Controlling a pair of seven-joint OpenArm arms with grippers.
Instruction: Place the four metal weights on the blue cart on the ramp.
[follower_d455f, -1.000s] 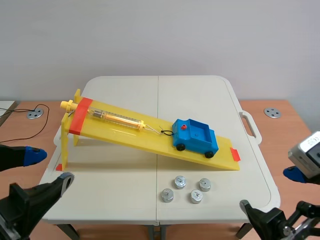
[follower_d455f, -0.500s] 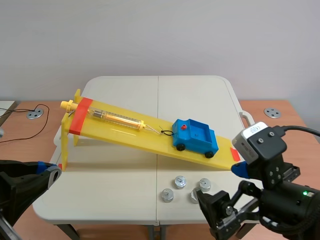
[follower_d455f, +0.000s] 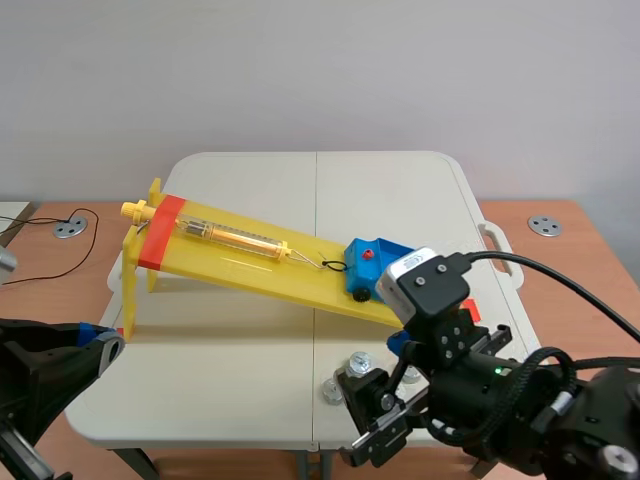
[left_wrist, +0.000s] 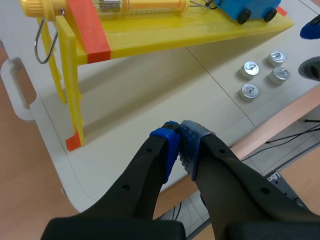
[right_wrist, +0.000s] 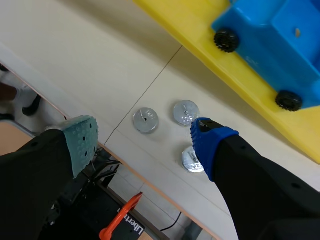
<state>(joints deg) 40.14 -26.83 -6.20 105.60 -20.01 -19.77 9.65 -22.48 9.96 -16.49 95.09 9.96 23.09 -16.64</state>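
Note:
The blue cart (follower_d455f: 368, 258) sits low on the yellow ramp (follower_d455f: 240, 262), partly hidden behind my right arm (follower_d455f: 440, 330). In the right wrist view the cart (right_wrist: 272, 40) lies ahead of my open right gripper (right_wrist: 145, 137), which hangs above the metal weights. One weight (right_wrist: 145, 120) lies under the gap between the fingers, a second (right_wrist: 185, 112) beside it, and a third (right_wrist: 192, 160) is half hidden by the blue pad. My left gripper (left_wrist: 179, 145) is shut on nothing near the table's front left edge, with several weights (left_wrist: 250, 68) far ahead of it.
A clear spring scale (follower_d455f: 235, 238) lies on the ramp, tied to the cart by a black string. The ramp's tall leg (left_wrist: 72, 95) stands ahead of my left gripper. The weights lie close to the table's front edge (right_wrist: 150, 170). A table handle (follower_d455f: 497, 245) sticks out at the right.
My right arm has swung in from the right edge to above the weights, hiding part of the cart, and its fingers have narrowed. My left gripper has shut.

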